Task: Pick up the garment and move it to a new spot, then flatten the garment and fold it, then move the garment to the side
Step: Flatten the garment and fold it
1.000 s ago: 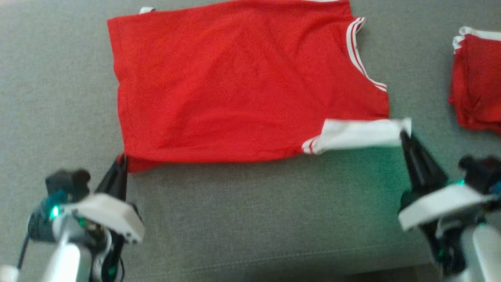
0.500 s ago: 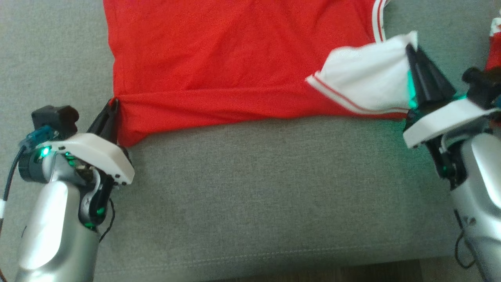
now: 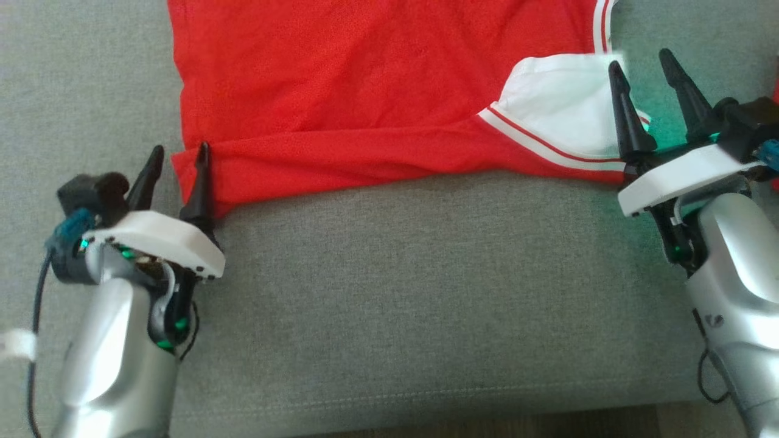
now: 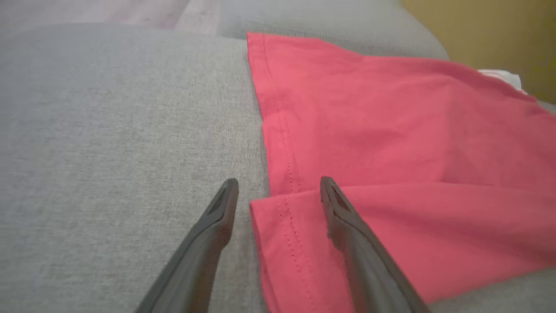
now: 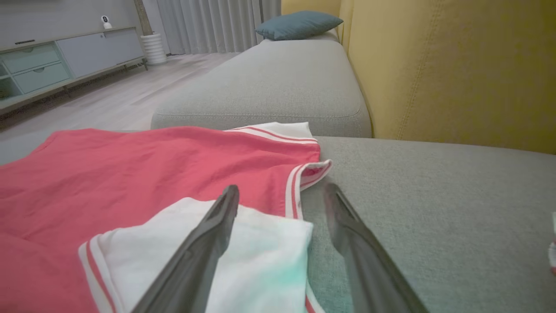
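The red garment (image 3: 365, 91) lies spread on the grey sofa seat, its near edge folded back over itself. A white sleeve (image 3: 560, 103) with red stripes lies turned over at the garment's right corner. My left gripper (image 3: 181, 149) is open at the folded left corner; one finger rests over the red cloth and the other over bare seat. In the left wrist view, the left gripper (image 4: 279, 181) straddles the garment's (image 4: 391, 130) hem corner. My right gripper (image 3: 640, 59) is open at the sleeve's right edge. Seen from the right wrist, the right gripper (image 5: 281, 188) has one finger over the white sleeve (image 5: 243, 243).
The grey sofa seat (image 3: 395, 304) stretches toward me, and its front edge runs along the bottom of the head view. A yellow backrest (image 5: 434, 65) rises behind the seat. A blue cushion (image 5: 297, 24) lies on the far section. A scrap of red and white cloth (image 5: 552, 254) shows at the right edge.
Both grippers were shut on the garment's near corners, carried them forward over it, then opened and let go. The near edge now lies folded over. The head camera also shifted.
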`<state>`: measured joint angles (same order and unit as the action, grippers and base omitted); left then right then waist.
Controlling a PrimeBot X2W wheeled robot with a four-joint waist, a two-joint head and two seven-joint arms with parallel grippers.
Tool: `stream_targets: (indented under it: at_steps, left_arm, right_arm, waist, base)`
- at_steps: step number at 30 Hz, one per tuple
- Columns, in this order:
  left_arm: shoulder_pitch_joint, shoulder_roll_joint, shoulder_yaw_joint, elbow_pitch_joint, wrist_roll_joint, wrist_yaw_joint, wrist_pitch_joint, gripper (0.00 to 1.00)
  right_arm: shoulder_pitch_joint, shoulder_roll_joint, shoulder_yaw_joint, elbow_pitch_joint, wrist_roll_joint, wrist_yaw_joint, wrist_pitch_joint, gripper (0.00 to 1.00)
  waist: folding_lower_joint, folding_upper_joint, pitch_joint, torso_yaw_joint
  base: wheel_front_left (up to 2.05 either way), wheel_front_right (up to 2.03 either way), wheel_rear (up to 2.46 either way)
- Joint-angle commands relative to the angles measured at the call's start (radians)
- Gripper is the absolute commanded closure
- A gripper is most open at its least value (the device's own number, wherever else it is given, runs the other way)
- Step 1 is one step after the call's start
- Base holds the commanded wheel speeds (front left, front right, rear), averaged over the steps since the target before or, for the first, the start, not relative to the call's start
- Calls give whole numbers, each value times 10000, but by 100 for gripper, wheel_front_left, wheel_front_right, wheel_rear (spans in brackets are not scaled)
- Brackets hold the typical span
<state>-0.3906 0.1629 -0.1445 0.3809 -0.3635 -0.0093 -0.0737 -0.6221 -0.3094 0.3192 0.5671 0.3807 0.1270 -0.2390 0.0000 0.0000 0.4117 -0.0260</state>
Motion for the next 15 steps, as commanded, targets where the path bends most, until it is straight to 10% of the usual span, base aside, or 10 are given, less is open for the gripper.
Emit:
stream_targets:
  at_steps: [1, 15]
  left_arm:
    - [11, 168, 456, -395, 58, 108, -314, 0]
    - [1886, -430, 402, -2816, 1445, 1243, -1875, 0]
  right_arm:
    - [138, 64, 27, -363, -133, 37, -124, 0]
    - [3439, 1275, -1750, -3691, -1820, 37, -118, 0]
  waist:
    - [0, 0, -43, -8]
    - [0, 0, -705, -100]
  base:
    - [0, 0, 0]
    - [0, 0, 0]
